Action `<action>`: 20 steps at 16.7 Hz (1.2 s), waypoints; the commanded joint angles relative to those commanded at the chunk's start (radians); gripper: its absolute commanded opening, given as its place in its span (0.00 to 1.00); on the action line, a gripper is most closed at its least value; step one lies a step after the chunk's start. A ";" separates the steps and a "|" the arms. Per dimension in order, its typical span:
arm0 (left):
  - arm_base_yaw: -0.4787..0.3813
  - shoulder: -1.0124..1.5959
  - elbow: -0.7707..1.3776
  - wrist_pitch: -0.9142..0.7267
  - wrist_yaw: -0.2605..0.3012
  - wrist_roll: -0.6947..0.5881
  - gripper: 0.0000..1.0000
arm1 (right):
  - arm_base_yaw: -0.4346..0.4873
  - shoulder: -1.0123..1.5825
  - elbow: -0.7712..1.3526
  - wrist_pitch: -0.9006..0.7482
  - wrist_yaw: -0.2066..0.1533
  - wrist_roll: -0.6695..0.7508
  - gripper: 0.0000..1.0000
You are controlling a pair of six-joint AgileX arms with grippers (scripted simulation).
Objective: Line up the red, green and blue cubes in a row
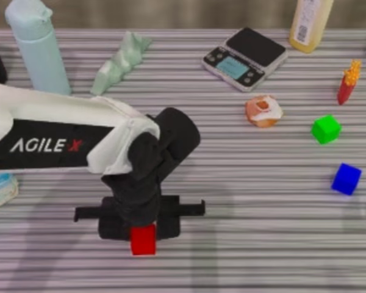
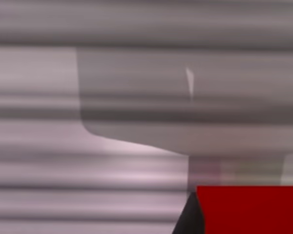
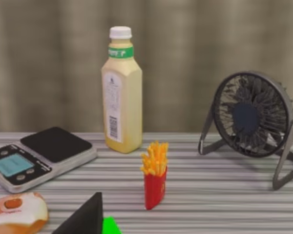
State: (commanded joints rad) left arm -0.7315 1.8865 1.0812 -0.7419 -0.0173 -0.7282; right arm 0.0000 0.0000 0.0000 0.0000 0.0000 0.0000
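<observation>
Left gripper (image 1: 142, 235) is low over the bench (image 1: 250, 244), near the front edge left of centre, with the red cube (image 1: 143, 240) right at its tip. The cube sticks out from under the black gripper body in the top view, and the left wrist view shows red (image 2: 249, 209) hard up against a dark finger (image 2: 190, 219). Can't tell if the fingers are clamped on it or spread, and can't tell if the cube is on the bench or just off it.

Green cube (image 1: 326, 129) and blue cube (image 1: 346, 179) are both over on the right side, near each other, blue closer to the front. Both well apart from red.

Right arm is parked out of the top view. Its wrist view looks over the fries (image 3: 155, 181), bottle (image 3: 121, 92) and fan (image 3: 251, 117), and its finger state doesn't show.

Progress, my read: early. No row yet. Red is being handled; green and blue look untouched, so both are left to do, likely for the right arm.
</observation>
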 joint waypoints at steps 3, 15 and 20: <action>0.000 0.000 0.000 0.000 0.000 0.000 0.08 | 0.000 0.000 0.000 0.000 0.000 0.000 1.00; 0.000 0.000 0.000 0.000 0.000 0.000 0.98 | 0.000 0.000 0.000 0.000 0.000 0.000 1.00; 0.000 0.000 0.000 0.000 0.000 0.000 1.00 | 0.000 0.000 0.000 0.000 0.000 0.000 1.00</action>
State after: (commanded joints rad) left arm -0.7315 1.8865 1.0812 -0.7419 -0.0173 -0.7282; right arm 0.0000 0.0000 0.0000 0.0000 0.0000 0.0000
